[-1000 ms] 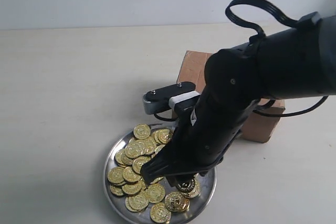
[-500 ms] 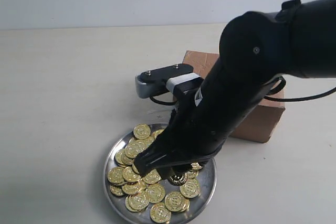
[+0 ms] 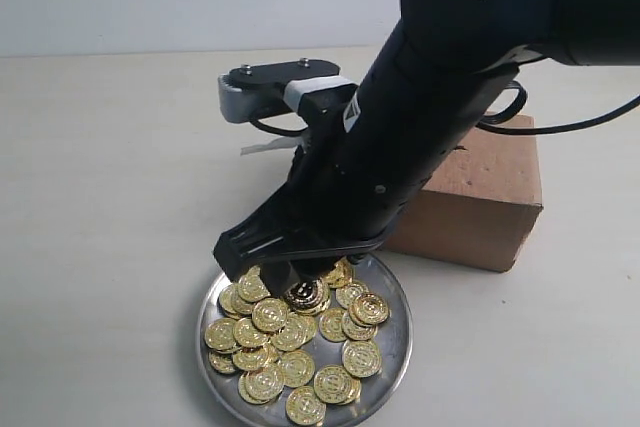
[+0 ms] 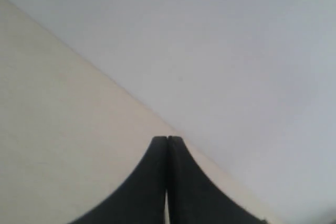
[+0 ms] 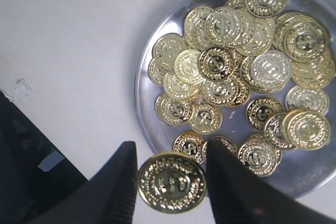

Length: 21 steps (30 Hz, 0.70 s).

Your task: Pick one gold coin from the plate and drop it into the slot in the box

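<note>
Your right gripper [image 5: 171, 153] has its jaws parted just the width of one coin, and they are clamped on a single gold coin [image 5: 171, 182]. The coin sits face-on to the wrist camera, each black finger [image 5: 122, 187] pressing an opposite edge. It looks larger and closer than the loose coins [image 5: 231, 72] beyond it.

In the exterior view you see the right gripper [image 3: 290, 282] pointing down over the far part of the plate [image 3: 398, 345], with the gold coin [image 3: 305, 294] pinched at its tip just above the heap. The remaining coins [image 3: 300, 347] lie scattered and overlapping in the plate, which rests on the pale table [image 3: 100, 147].

The box [image 3: 480, 197] stands just behind and to the right of the plate, close but apart from it. Your arm covers part of its top face, so the slot can be seen only in part.

Your left gripper [image 4: 167, 141] has its two dark fingertips [image 4: 157, 153] pressed together with nothing between them, aimed at bare table and a grey wall. It does not appear in the exterior view.
</note>
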{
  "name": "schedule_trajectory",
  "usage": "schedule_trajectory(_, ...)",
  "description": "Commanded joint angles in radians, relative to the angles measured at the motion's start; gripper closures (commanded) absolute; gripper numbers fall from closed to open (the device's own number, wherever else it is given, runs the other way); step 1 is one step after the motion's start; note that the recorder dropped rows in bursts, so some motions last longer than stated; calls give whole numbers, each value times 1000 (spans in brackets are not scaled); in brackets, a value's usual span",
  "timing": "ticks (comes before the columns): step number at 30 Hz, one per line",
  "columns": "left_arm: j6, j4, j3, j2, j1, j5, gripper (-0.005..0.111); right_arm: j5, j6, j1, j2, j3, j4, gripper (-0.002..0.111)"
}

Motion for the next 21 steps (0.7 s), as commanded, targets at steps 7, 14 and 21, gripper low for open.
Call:
schedule_trajectory(7,-14,-238,4,-5,2,-135,107,-32,-27,0,-11,-12,-5,79)
schedule_trajectory(14,46,-254,4,81,2,66,107,-85,-27,0,-11,-12,-20,79)
schedule_trajectory(21,291,-537,4,146,2,197,92,-140,-16,0,-11,-12,-20,79)
